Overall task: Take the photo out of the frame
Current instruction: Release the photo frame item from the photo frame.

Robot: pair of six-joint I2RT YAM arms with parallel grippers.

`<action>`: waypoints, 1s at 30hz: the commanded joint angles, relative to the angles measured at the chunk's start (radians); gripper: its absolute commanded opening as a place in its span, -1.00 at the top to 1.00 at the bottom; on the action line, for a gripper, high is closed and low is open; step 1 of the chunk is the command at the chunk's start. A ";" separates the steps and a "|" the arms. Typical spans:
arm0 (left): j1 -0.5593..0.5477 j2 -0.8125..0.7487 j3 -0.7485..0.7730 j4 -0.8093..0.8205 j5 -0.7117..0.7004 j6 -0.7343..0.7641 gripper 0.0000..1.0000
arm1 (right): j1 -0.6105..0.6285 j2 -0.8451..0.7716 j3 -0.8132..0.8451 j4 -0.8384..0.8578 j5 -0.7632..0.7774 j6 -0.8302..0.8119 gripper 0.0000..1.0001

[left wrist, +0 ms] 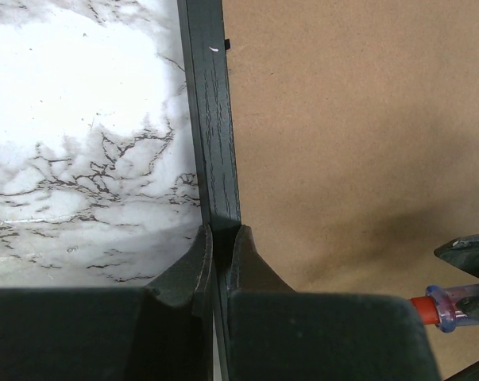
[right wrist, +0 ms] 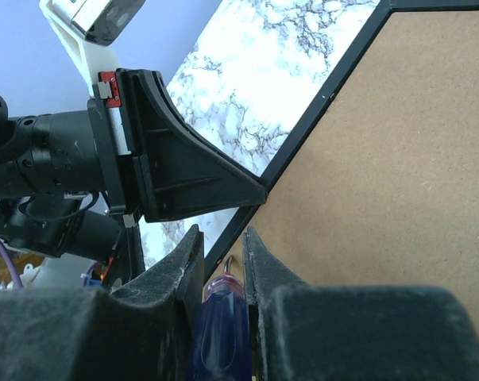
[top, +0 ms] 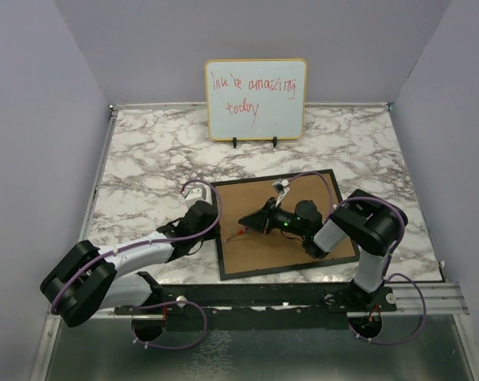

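A: Position of the frame [top: 255,202]?

B: Flat on the marble desk [top: 144,159], toward the near edge, brown back panel [left wrist: 358,143] facing up, thin black rail all round.

A: And the photo?

B: Hidden under that panel; cannot tell more.

A: State of the left gripper [left wrist: 221,238]?

B: Pressed together on the frame's left rail, one finger on the desk side, the other on the panel side.

A: And the right gripper [right wrist: 223,238]?

B: Above the panel, aimed toward the left rail, pinching a blue-handled tool [right wrist: 219,317] between its fingers. Orange collar [left wrist: 420,308] further along the tool, low over the panel beside the left gripper. Touching the panel or not: cannot tell.

A: Anything further back?

B: A whiteboard [top: 255,95] with red handwriting, upright on a small stand at the desk's far edge, well apart from the frame.
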 commanded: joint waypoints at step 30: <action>0.001 0.014 -0.050 -0.204 0.041 0.033 1.00 | 0.015 0.057 0.039 -0.003 -0.052 -0.062 0.99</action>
